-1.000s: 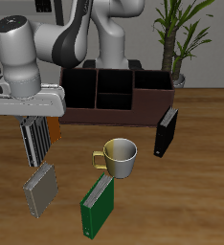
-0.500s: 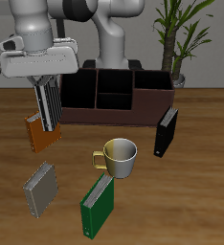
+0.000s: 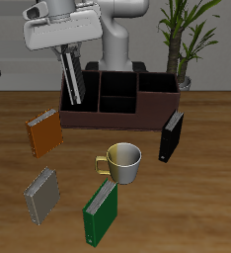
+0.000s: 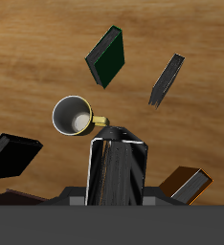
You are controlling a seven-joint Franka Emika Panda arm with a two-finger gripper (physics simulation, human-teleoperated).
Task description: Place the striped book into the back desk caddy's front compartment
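The gripper (image 3: 70,54) pinches the striped book (image 3: 72,79) tight, hanging at the back desk caddy's (image 3: 117,119) 10 o'clock corner. It could bump the rim and slip.

Front overhead; wrist downward (sharing mug (image 3: 121,162)).

Near the middle of the wooden worktop (image 3: 211,198), a cream mug (image 3: 122,163) with a green book (image 3: 101,214) just in front. Farther out, an orange book (image 3: 44,132), a speckled grey book (image 3: 41,195) and a black book (image 3: 172,136). At the back, a potted plant (image 3: 182,35).
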